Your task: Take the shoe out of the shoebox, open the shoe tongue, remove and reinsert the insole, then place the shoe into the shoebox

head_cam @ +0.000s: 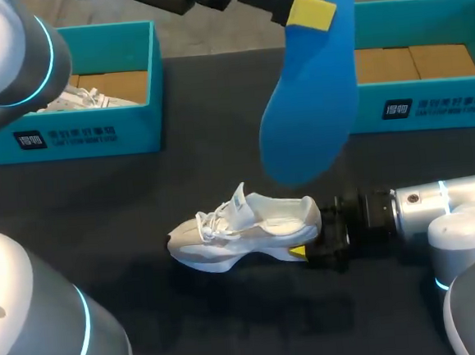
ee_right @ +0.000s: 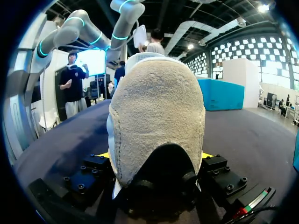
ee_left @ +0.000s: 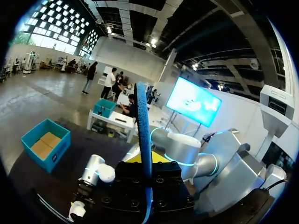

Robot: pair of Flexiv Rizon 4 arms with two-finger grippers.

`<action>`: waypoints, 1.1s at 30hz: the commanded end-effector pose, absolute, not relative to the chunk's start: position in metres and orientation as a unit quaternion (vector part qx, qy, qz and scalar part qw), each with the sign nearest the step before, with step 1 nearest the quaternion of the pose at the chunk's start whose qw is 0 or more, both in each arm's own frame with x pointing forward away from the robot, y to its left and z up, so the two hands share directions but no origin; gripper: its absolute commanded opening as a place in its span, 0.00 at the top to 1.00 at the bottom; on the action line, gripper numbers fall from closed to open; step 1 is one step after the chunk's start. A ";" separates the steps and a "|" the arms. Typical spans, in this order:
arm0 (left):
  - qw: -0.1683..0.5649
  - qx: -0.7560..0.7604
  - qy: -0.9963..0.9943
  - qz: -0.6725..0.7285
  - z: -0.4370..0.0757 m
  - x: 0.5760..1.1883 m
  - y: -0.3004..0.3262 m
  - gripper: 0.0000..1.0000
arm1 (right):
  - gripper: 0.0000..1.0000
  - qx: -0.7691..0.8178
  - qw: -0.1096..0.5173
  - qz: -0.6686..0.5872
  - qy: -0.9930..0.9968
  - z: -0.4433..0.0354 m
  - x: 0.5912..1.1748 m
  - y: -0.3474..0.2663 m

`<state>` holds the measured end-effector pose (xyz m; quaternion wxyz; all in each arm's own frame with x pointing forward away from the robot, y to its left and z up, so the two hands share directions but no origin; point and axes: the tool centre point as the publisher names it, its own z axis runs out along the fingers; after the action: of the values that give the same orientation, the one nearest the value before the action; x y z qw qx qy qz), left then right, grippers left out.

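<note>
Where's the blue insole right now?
In the head view, the left gripper holds the blue insole in the air, above the white shoe held by the right gripper.

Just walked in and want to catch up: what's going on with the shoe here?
The left gripper holds the blue insole up in the air above the table, shut on the middle of it. The right gripper is shut on the heel of the white shoe, which stands on the black table in front of two teal shoeboxes. The insole is out and not yet back in.
</note>
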<state>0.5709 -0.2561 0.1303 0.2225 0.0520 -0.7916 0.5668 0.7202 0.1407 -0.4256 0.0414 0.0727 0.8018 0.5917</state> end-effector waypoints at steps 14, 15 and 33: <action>0.262 0.051 -0.778 0.569 0.162 0.540 -0.263 1.00 | 1.00 0.073 0.041 0.589 0.804 -0.425 0.720 0.143; 0.263 0.050 -0.778 0.569 0.164 0.539 -0.262 1.00 | 1.00 0.073 0.041 0.589 0.804 -0.425 0.720 0.143; 0.277 0.033 -0.780 0.560 0.186 0.522 -0.255 1.00 | 1.00 0.073 0.041 0.589 0.804 -0.425 0.720 0.143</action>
<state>0.5228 -0.2515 0.1815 0.2769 0.0339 -0.7785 0.5623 0.7202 0.1407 -0.4256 0.0414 0.0727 0.8019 0.5916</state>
